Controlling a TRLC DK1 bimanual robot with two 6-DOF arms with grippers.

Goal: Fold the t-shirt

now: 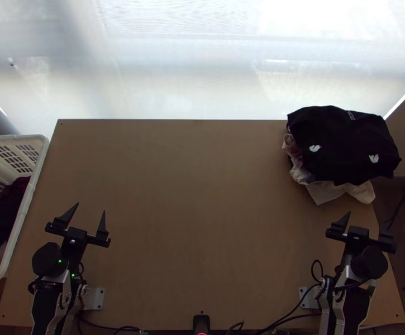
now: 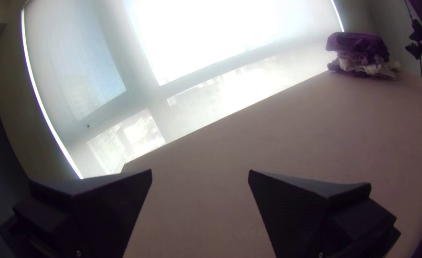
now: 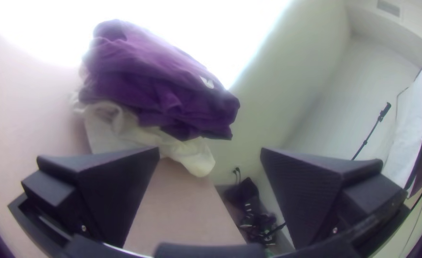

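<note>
Can see the black t-shirt (image 1: 342, 145) bunched up on top of pale cloth (image 1: 325, 192) at the table's (image 1: 196, 223) far right, a bit past the right gripper (image 1: 367, 216), well away from the left gripper (image 1: 91, 207). Can see both open wide, holding nothing.

A black t-shirt (image 1: 342, 137) lies bunched atop pale cloth (image 1: 324, 192), far right on the table (image 1: 196, 223).
</note>
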